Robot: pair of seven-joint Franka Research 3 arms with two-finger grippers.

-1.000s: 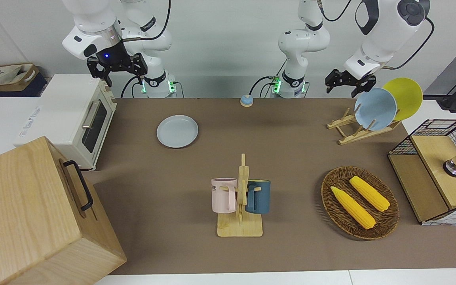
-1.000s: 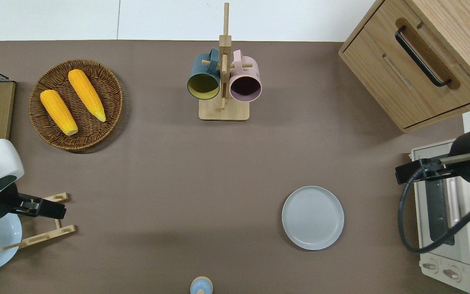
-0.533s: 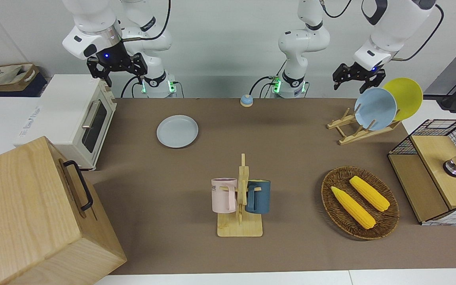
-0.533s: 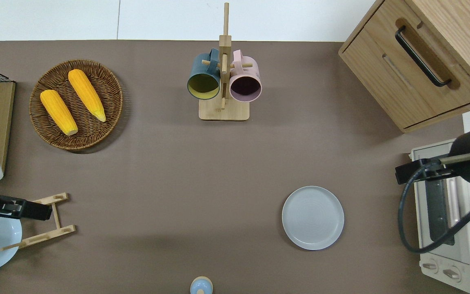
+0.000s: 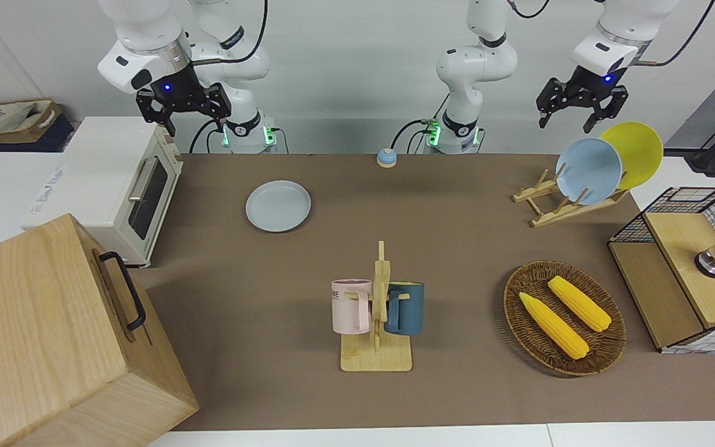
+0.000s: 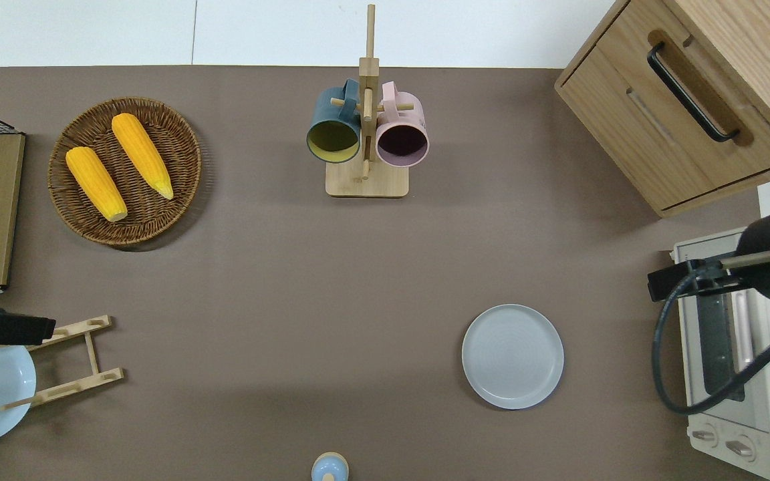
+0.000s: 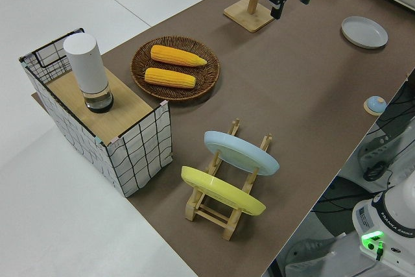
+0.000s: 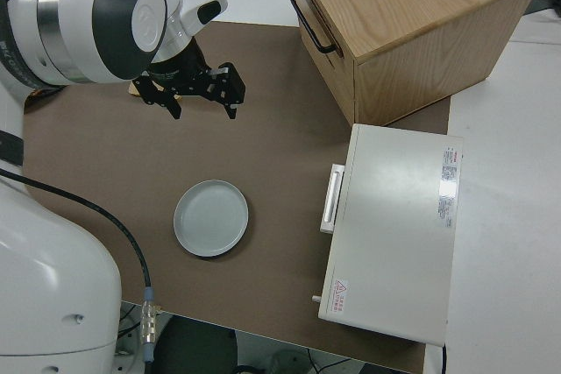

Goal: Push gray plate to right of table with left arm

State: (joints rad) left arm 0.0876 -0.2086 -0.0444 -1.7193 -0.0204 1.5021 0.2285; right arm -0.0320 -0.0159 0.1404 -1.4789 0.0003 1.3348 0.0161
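In the front view, the gray plate, smooth, round and low-rimmed, had not moved, lying flat at upper left on the table beside the toaster oven. At upper right our left gripper, fingers spread and empty, had lifted away above the sky-blue plate in the wooden rack. We judged the push finished; the right arm was parked.

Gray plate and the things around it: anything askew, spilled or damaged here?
Nothing stands out. The gray plate lies flat on the table, whole and apart from the toaster oven. The mugs hang on their rack, and both corn cobs lie in the basket.
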